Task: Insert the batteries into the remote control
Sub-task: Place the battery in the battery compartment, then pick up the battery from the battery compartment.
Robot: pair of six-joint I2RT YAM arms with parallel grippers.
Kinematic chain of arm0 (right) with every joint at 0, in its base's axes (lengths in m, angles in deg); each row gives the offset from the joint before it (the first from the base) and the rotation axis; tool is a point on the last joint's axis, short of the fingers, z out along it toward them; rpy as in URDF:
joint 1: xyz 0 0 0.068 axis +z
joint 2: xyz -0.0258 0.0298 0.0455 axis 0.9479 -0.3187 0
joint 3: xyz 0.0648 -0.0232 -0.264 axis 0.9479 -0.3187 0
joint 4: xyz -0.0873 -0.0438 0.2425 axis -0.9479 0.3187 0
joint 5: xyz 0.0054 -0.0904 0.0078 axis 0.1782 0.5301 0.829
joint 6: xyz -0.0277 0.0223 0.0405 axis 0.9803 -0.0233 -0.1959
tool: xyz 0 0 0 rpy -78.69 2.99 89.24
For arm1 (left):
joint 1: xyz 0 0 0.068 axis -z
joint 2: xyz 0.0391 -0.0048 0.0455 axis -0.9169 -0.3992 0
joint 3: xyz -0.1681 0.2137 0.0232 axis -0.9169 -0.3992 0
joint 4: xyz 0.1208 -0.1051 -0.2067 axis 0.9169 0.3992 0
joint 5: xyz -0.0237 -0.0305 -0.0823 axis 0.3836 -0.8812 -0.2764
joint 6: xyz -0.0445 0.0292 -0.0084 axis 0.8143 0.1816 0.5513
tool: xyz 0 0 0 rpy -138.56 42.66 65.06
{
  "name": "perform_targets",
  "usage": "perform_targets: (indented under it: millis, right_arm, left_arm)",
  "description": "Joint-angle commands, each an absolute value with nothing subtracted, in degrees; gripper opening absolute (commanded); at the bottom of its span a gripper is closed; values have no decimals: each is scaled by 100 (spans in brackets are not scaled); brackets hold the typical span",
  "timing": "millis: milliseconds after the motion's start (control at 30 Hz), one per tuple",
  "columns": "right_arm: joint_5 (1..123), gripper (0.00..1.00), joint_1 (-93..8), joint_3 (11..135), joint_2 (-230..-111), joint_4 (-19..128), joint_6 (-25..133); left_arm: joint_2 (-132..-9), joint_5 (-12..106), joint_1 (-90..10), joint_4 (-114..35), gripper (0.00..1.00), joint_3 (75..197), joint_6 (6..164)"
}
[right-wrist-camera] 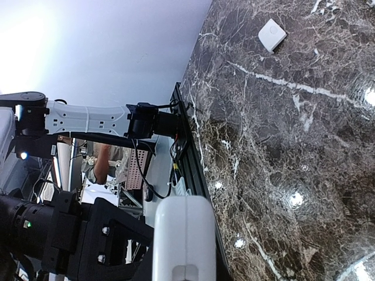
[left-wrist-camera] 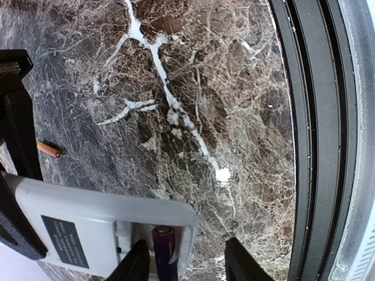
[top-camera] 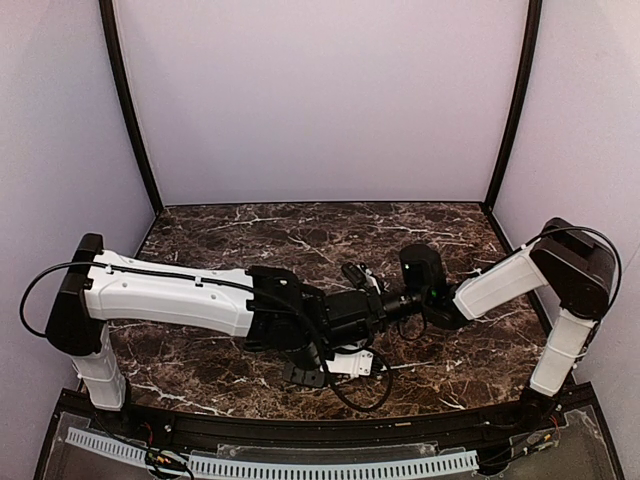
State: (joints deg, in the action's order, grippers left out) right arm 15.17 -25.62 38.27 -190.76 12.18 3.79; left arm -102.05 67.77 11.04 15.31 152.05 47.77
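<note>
My left gripper (left-wrist-camera: pixel 187 266) has its jaws apart over the open bay, with the dark blue-purple battery (left-wrist-camera: pixel 164 249) lying in its slot between them, nearer the 9 o'clock finger; I judge that cell seated. My right gripper (left-wrist-camera: pixel 23 199) is clamped across the end of the remote control (left-wrist-camera: pixel 88 213), holding it white back up so the bay faces my left wrist. The orange battery (left-wrist-camera: pixel 49 150) lies loose on the table (left-wrist-camera: pixel 205 88) at 10 o'clock from the remote, likely next; a small white piece (right-wrist-camera: pixel 272 34), perhaps the cover, sits at 1 o'clock in the right wrist view.
</note>
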Motion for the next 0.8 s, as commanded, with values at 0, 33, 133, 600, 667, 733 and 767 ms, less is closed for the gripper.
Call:
perform_targets:
  millis: [0, 33, 133, 600, 667, 733, 767]
  right_arm:
    - [1334, 0, -2501, 3785, -19172, 831, 285]
    - [1341, 0, -2501, 3766, -19181, 802, 277]
    - [1351, 0, -2500, 3715, -19199, 715, 254]
    - [1400, 0, -2525, 3552, -19165, 347, 132]
    - [1450, 0, -2563, 3450, -19125, 31, 5]
    - [1498, 0, -2600, 3323, -19079, -470, -174]
    - [1531, 0, -2618, 3263, -19054, -686, -246]
  left_arm:
    - [-9989, 7073, 1125, 1554, 48, 15286, 4803]
    - [-9955, 7099, 1130, 1551, 48, 15295, 4806]
    - [-9859, 7162, 1130, 1497, 50, 15314, 4815]
    - [-9033, 7293, 1113, 899, 53, 15089, 4934]
    - [-8777, 7275, 1045, 755, 52, 14974, 5120]
    - [-8538, 7280, 926, 578, 52, 14811, 5378]
    - [-8446, 7273, 875, 434, 52, 14686, 5580]
